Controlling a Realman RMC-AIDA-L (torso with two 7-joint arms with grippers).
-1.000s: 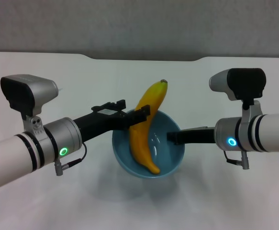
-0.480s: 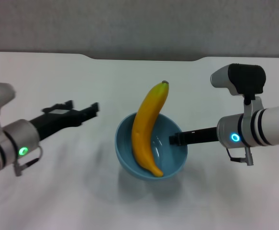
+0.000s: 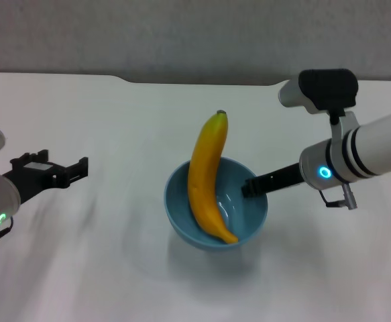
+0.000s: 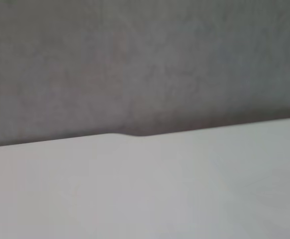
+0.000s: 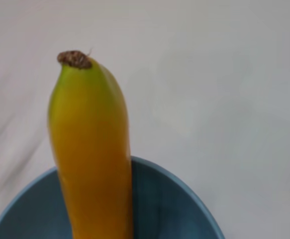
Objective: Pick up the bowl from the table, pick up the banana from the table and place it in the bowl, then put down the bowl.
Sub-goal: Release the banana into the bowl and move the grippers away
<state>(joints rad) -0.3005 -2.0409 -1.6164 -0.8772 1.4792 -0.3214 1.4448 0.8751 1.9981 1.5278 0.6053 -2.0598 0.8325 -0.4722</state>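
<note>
Both of the right gripper's (image 3: 247, 187) fingertips are hidden at the bowl's (image 3: 252, 221) rim, so I cannot tell how they stand; the left wrist view shows only table (image 4: 145, 189) and grey wall. The left gripper (image 3: 81, 166), fingers apart and holding nothing, hangs well left of the glossy light-blue bowl. The smooth, curved banana (image 3: 205, 178) leans in it, dark tip jutting over the far rim.

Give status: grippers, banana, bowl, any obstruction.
Left gripper open, off to the robot's left, holding nothing. Right gripper gripping the bowl rim. Banana in bowl, dark tip over the far rim. Nothing else on the table.
</note>
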